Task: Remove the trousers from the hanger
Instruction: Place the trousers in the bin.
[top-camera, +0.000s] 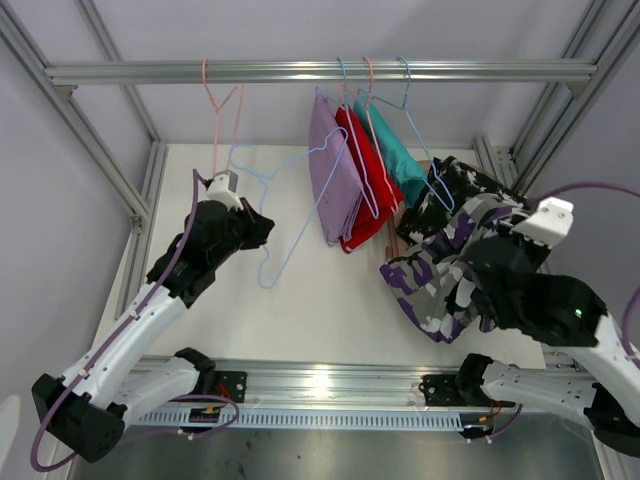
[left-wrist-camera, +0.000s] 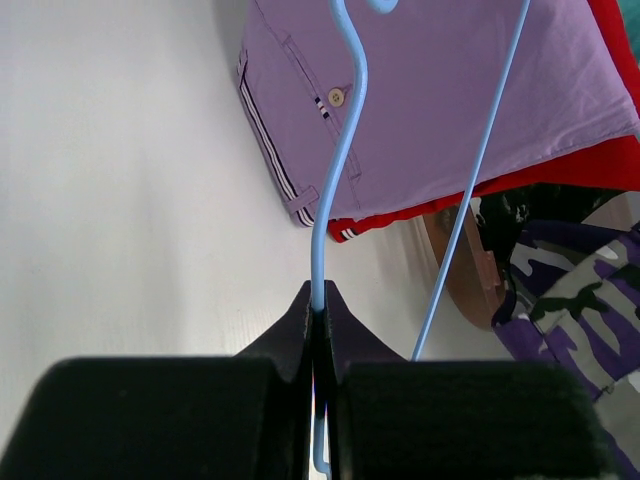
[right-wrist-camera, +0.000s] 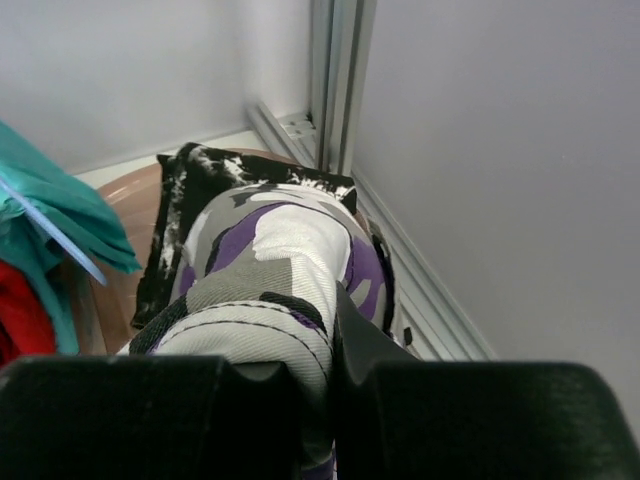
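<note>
Your left pincer (left-wrist-camera: 318, 330) is closed tight on the thin light-blue wire hanger (left-wrist-camera: 318, 270). The wire runs straight up out of the shut jaws, and the hanger sits tilted below the silver metal rail (top-camera: 300, 72). Ahead of this pincer and to its right, the plain lilac cloth trousers (left-wrist-camera: 440, 110) hang from the rail on a hanger. The plain red trousers (top-camera: 368, 200) are pressed against their far side, with the teal trousers (top-camera: 398, 155) beyond those. A pink wire hanger (top-camera: 215, 110) hangs on the rail above the left pincer.

Your right pincer (right-wrist-camera: 325, 340) grips the purple-and-white camouflage-patterned trousers (right-wrist-camera: 280, 240), its jaws clamped on a fold of the cloth. The garment bulges up in front of the fingers and drapes down over the white desk (top-camera: 300, 300). Just beyond this pincer, the black trousers with white speckles (right-wrist-camera: 195, 180) lie crumpled near the far corner of the frame, touching the camouflage pair. The three hung pairs are to this pincer's left, between your two pincers.
</note>
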